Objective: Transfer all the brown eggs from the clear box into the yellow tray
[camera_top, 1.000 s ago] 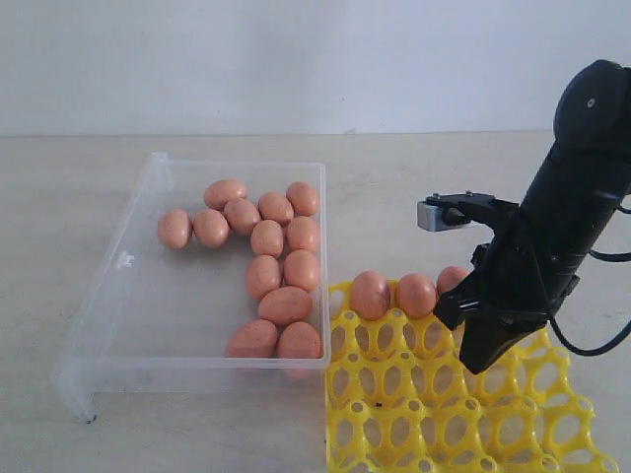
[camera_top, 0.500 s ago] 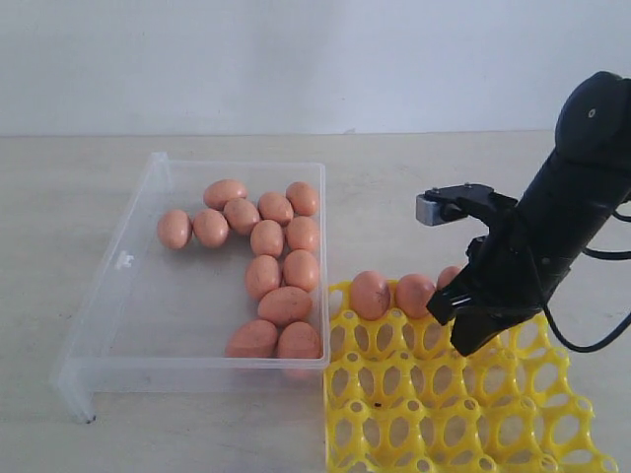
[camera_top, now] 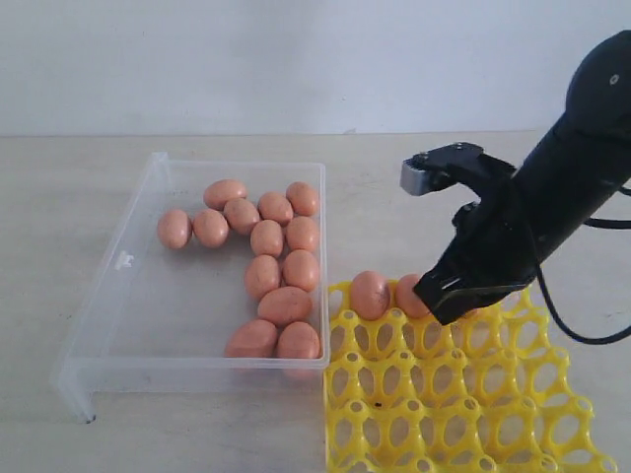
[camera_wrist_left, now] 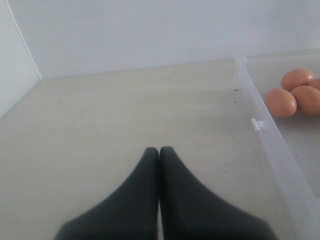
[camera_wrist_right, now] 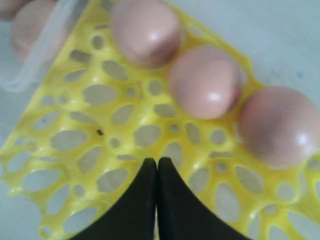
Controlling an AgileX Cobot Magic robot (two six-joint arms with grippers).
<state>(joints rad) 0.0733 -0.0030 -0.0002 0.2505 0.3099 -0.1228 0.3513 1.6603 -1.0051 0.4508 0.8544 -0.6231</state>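
Right hand point(camera_wrist_right: 158, 162) lifted leftward; fingers together, empty; above yellow tray point(camera_top: 439, 394)

Bright even light, faint soft shadows, white glints on the brown eggs point(camera_wrist_right: 205, 82), wrist views slightly blurred

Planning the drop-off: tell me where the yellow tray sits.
In the exterior view the yellow tray lies at the lower right, beside the near right corner of the clear box, with brown eggs in its far row.
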